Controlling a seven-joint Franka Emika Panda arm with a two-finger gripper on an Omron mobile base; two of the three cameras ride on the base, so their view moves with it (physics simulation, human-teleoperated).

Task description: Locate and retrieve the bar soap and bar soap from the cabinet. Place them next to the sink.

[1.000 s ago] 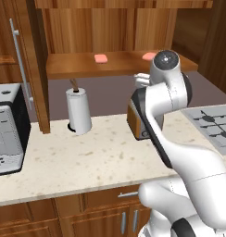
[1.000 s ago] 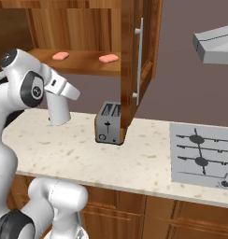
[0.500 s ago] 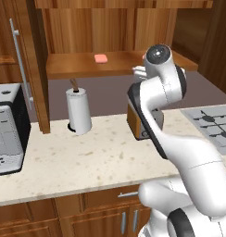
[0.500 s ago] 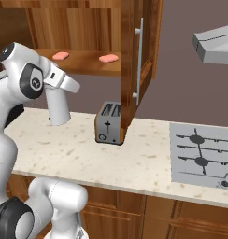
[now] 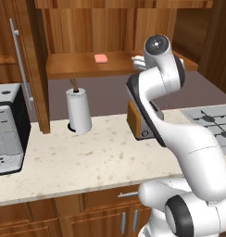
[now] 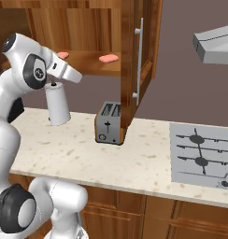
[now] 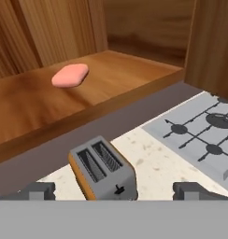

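Note:
Two salmon-pink bar soaps lie on the plank shelf (image 5: pixel 78 69) of the open cabinet. The left bar soap (image 5: pixel 101 58) (image 6: pixel 63 55) lies mid-shelf. The right bar soap (image 6: pixel 108 58) lies nearer the door (image 6: pixel 130 56) with the long silver handle. In the hand view one bar soap (image 7: pixel 70 75) lies ahead on the shelf, upper left. My gripper (image 7: pixel 114 190) hangs open and empty in front of the shelf edge, short of the soap (image 5: pixel 138 62) (image 6: pixel 74 75). In the left base view my arm hides the right bar. The sink is out of view.
A toaster (image 6: pixel 109 123) (image 7: pixel 104 172) stands on the speckled counter below the shelf. A white paper-towel roll (image 5: pixel 79 111) stands left of it, with a coffee machine (image 5: pixel 6 129) further left. The stove top (image 6: pixel 202 156) lies to the right. The left cabinet door (image 5: pixel 34 60) hangs open.
My arm has swung left and forward, bringing the hand up to the shelf front. It now covers the right bar soap in the left base view. The soaps have not moved.

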